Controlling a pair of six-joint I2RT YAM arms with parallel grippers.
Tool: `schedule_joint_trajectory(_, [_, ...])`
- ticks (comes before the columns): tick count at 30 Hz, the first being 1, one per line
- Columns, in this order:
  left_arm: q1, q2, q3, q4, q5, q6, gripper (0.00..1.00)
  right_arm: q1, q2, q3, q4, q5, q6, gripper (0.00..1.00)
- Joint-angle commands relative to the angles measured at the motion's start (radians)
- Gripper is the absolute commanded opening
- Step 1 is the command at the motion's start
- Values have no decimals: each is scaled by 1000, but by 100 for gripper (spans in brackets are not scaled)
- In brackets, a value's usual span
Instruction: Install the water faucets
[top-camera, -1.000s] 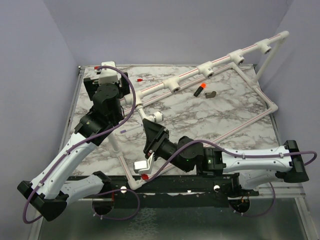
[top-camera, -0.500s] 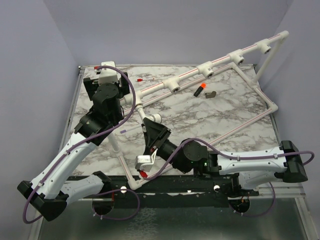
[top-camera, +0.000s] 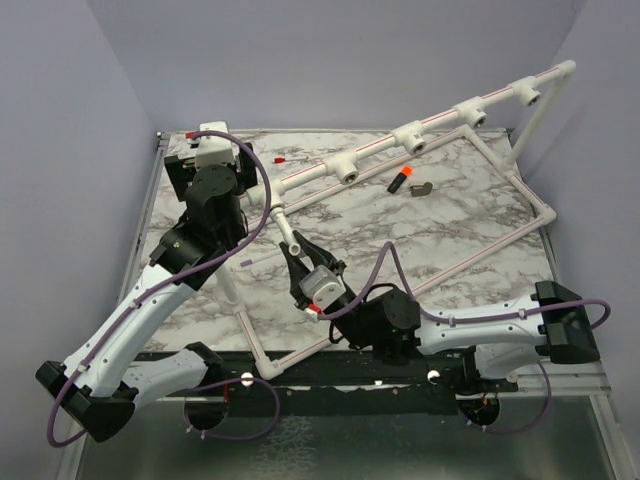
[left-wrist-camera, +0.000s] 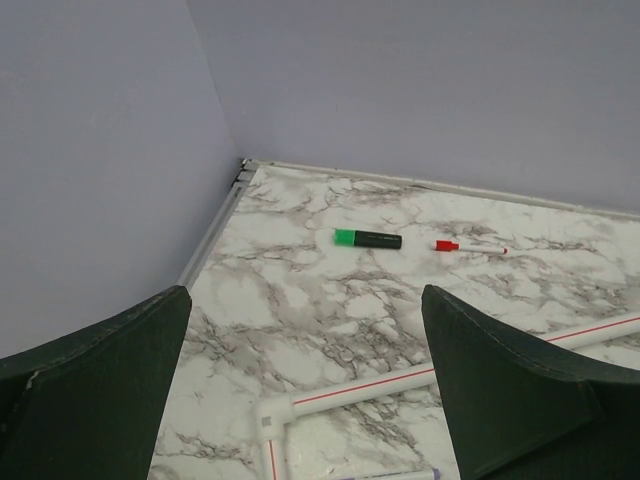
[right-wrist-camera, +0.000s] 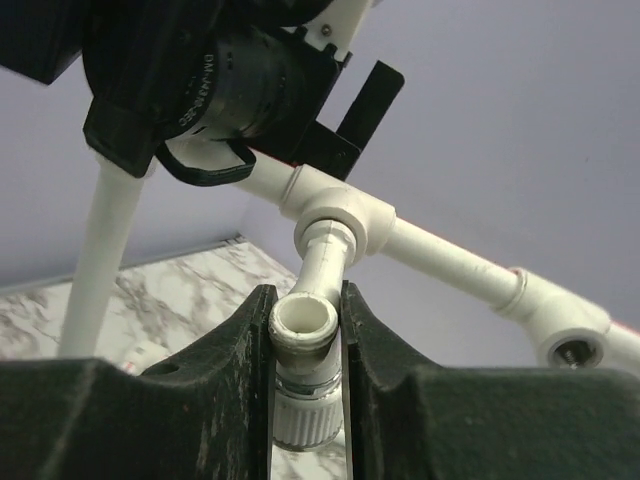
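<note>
The right jaws were clamped on a white water faucet (right-wrist-camera: 303, 318) with a ribbed collar, which hung from a tee (right-wrist-camera: 340, 222) of the white pipe frame (top-camera: 380, 153) near the middle of the counter (top-camera: 450, 230). That grip probably served to turn the faucet into the tee. The left jaws stood wide apart and empty, raised over the counter's far left corner, likely parked out of the way. A small silver-grey thing lay loose on the marble toward the far right. It sat just beside a black stick with an orange tip (top-camera: 400, 180), below the raised rail and well apart from both arms. Counted: one faucet, one orange-tipped stick, four open tee sockets (top-camera: 348, 172) along the rail, two arms, and one green-capped marker (left-wrist-camera: 367, 238) and one red-capped pen (left-wrist-camera: 470, 245) near the far left corner.
</note>
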Motion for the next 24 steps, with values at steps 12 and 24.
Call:
schedule_joint_trajectory(12, [-28, -2, -21, -113, 41, 4, 99, -13, 33, 18, 300, 426, 919, 0])
schedule_joint_trajectory(24, [-28, -25, -33, -105, 37, 3, 99, -50, -50, 144, -589, 495, 1982, 0])
